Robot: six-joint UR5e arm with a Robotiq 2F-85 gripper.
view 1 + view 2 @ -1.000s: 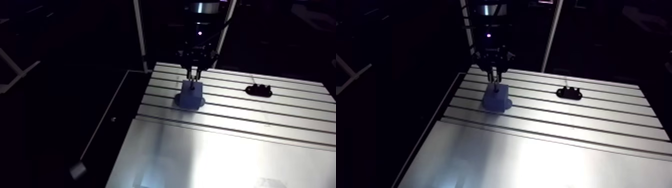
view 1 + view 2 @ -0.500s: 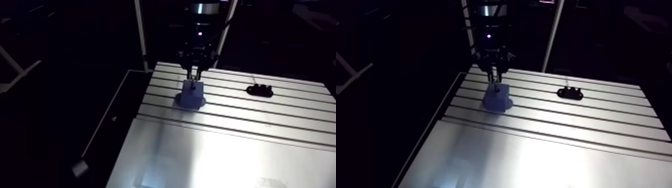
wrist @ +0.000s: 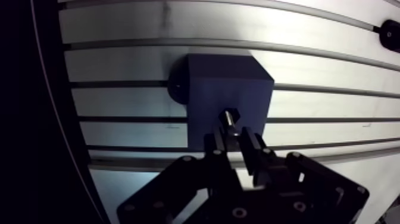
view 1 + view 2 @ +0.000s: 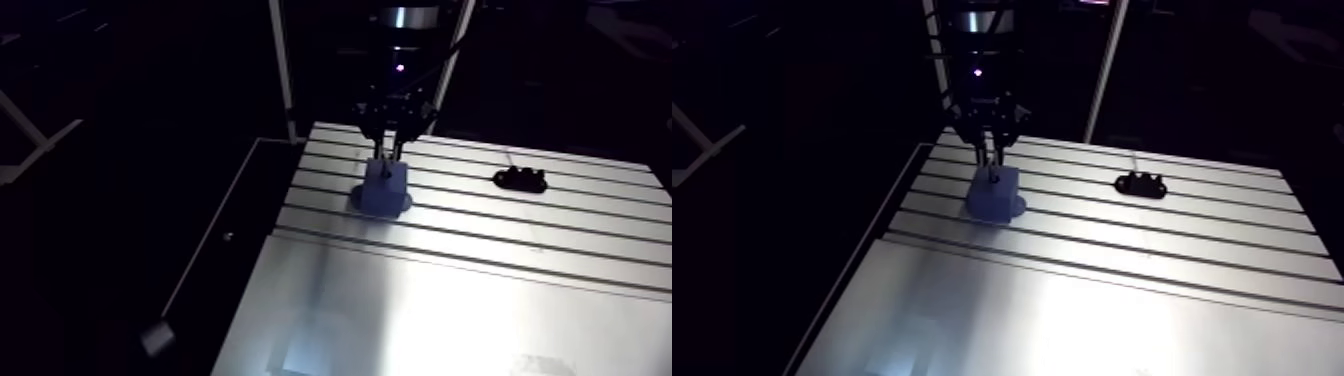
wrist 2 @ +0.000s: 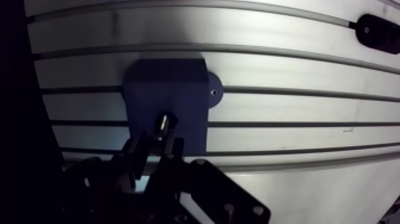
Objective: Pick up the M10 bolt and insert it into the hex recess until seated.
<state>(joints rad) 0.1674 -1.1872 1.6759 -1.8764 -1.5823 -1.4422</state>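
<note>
Our two-finger black gripper (image 3: 234, 140) clamps the dark steel M10 bolt (image 3: 230, 117), its tip pointing down over the top face of the dark-blue square block (image 3: 229, 80) standing on the slotted aluminium table (image 3: 137, 27).

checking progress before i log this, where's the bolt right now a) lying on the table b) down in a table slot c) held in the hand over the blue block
c: the wrist view shows the hand shut on the bolt, with the bolt's tip over the blue block
</note>
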